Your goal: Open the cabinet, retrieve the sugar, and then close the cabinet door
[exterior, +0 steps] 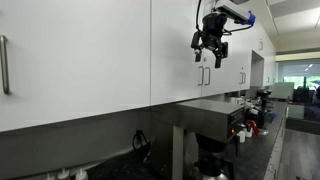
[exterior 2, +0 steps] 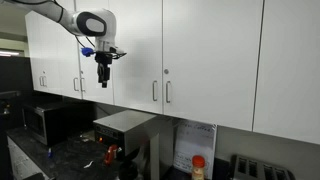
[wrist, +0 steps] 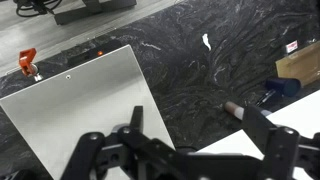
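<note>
6 handles show on the cabinet behind 1 gripper.

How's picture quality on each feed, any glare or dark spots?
In an exterior view the far window is blown out and the space under the white wall cabinets is murky; in an exterior view the black tool shows soft, evenly lit; in the wrist view the tool looks fairly sharp.

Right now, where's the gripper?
In both exterior views the gripper hangs in front of the closed white cabinet, close to a pair of handles.
</note>
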You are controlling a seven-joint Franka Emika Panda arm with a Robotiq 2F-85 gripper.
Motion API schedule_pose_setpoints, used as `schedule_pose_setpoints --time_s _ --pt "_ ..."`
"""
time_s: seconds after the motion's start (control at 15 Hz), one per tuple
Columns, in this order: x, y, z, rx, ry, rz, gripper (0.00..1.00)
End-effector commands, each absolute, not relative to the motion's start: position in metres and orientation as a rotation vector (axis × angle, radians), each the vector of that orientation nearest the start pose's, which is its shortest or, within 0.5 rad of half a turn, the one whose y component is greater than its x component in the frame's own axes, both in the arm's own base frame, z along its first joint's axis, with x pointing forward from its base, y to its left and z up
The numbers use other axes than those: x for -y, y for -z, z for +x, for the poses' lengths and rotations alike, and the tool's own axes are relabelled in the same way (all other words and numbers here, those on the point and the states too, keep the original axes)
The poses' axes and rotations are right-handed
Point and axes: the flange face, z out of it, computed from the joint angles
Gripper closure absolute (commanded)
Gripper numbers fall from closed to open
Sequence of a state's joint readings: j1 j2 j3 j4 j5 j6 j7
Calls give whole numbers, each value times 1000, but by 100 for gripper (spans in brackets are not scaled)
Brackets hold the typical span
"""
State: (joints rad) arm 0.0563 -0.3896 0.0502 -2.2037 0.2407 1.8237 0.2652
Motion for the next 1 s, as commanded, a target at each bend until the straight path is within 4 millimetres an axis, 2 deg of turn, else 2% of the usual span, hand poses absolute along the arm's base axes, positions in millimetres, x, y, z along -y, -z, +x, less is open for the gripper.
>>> schedule_pose_setpoints --time_s 0.0,0.53,0.73,0.93 --pt "-68 -540 434 -324 -44 -2911 0" --pt "-68 -540 434 -324 -44 -2911 0" --pt "-59 -541 427 -315 -43 -2929 0" --pt "-41 -549 417 -276 -17 -2943 0"
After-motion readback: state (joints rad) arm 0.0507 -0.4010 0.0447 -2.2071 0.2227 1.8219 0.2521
